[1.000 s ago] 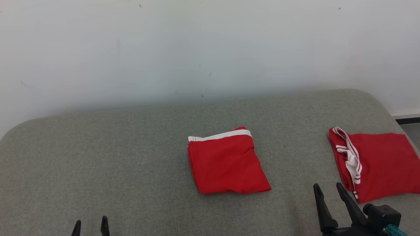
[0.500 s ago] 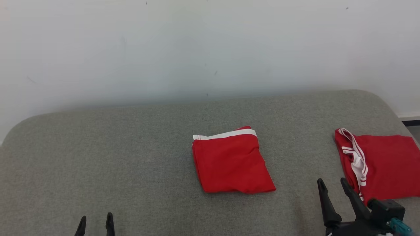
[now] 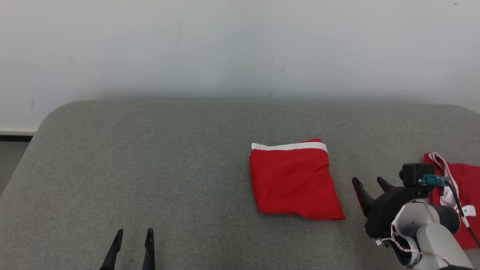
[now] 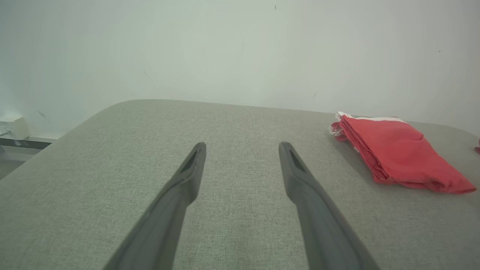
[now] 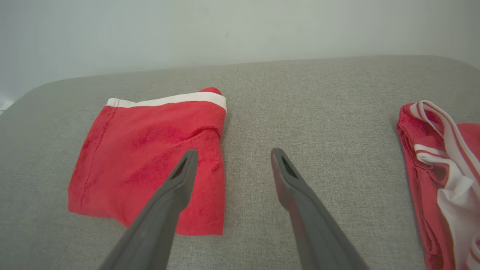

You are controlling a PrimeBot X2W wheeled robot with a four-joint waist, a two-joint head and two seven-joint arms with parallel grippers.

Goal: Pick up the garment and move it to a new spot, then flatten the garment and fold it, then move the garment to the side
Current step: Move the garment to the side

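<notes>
In the head view, a dark skirting strip (image 3: 15, 137) shows at the far left edge, where the white wall (image 3: 225, 45) meets the floor. The grey fabric-covered surface (image 3: 150, 157) spans the whole lower half of the frame.

At the lower left, the left gripper (image 3: 134, 230) rises from the bottom edge with its two dark fingers parted and nothing between them. It sits over bare grey fabric, well apart from any cloth. In the left wrist view, its fingers (image 4: 187, 176) stand wide with only grey weave in the gap.

Right of centre lies the folded red garment (image 3: 294, 180), a flat, roughly square stack with a white band along its upper edge. It rests on the surface with nothing touching it.

Just right of its lower right corner is the right gripper (image 3: 367, 180), spread and empty. A strip of grey separates it from the garment. In the right wrist view, its left finger (image 5: 176, 187) overlaps the garment's right edge.

At the right edge, a second red garment (image 3: 467, 176) with white striped trim lies partly hidden behind the right wrist.
</notes>
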